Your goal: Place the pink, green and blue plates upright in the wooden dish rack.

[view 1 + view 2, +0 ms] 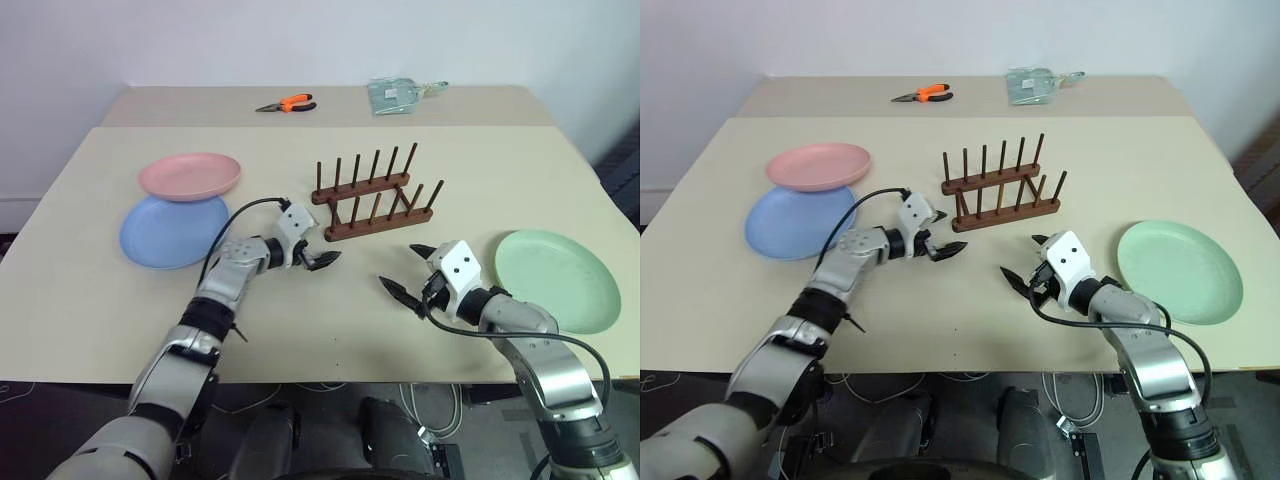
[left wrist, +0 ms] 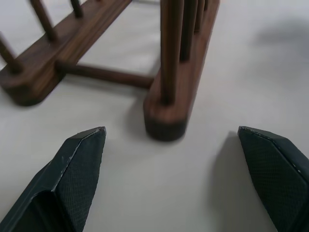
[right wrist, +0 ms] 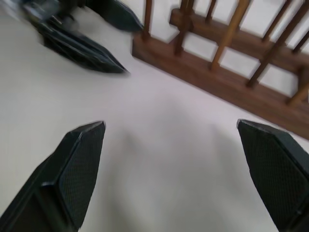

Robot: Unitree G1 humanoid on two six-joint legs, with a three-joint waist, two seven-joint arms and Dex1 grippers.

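Rack empty mid-counter, pink plate overlapping blue plate far left, green plate near right; both end effectors, left and right, spread and empty, the left one starting to close on the rack's near-left end.

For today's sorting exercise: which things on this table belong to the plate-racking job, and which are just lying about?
Job: round pink plastic plate, round blue plastic plate, round green plastic plate, dark wooden pegged dish rack.
Lying about: orange-handled pliers, clear plastic packet.
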